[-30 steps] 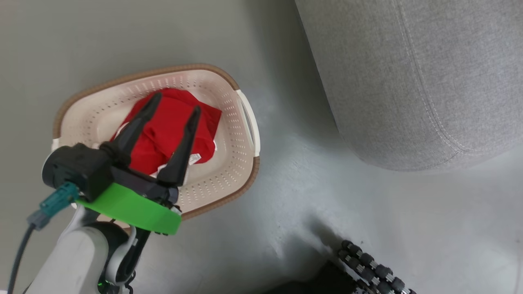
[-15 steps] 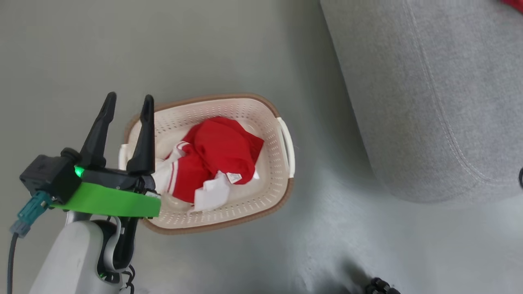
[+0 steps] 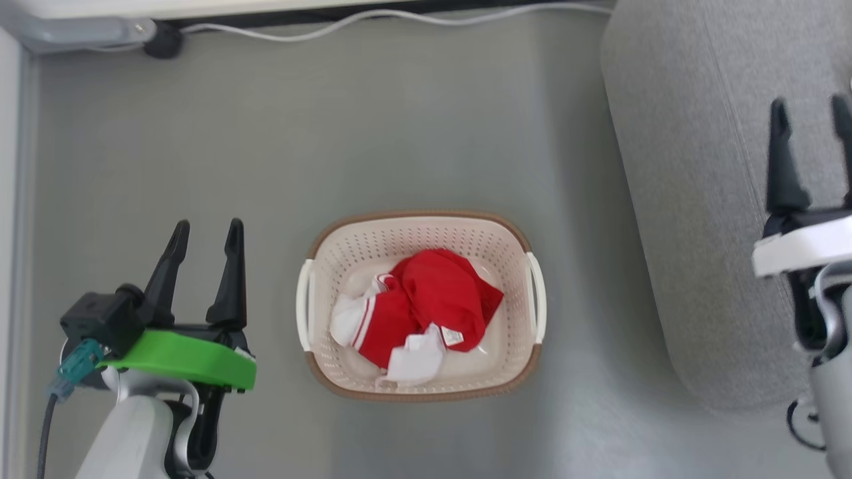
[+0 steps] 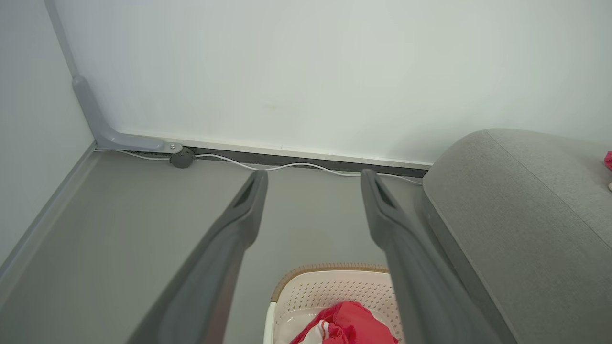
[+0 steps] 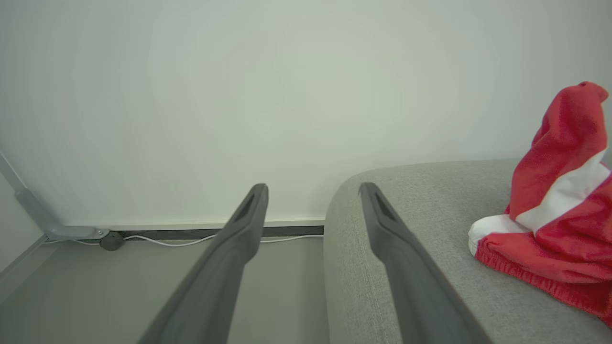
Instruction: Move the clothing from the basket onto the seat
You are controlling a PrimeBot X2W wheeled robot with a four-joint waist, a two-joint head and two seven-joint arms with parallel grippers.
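The cream basket [image 3: 419,229] with a brown rim sits on the floor in the head view. Red clothing [image 3: 426,313] with white trim and a small label lies crumpled inside it. My left gripper [image 3: 205,234] hangs open and empty to the left of the basket, well apart from it. My right gripper [image 3: 809,110] stands open and empty over the grey seat [image 3: 692,173] at the right. In the left wrist view the basket [image 4: 330,286] and clothing [image 4: 349,327] show below my open gripper [image 4: 313,177]. In the right wrist view another red and white garment [image 5: 559,210] lies on the seat [image 5: 430,229], right of my gripper [image 5: 313,188].
A white cable [image 3: 373,16] runs along the wall base at the top, with a grey bracket [image 3: 80,30] in the corner. A wall edge [image 3: 13,266] borders the floor on the left. Bare grey floor [image 3: 399,133] surrounds the basket.
The head camera has swung and risen, so the whole scene shifted. My left gripper, earlier over the clothing in the basket, now stands beside the basket's left. My right gripper has come into view.
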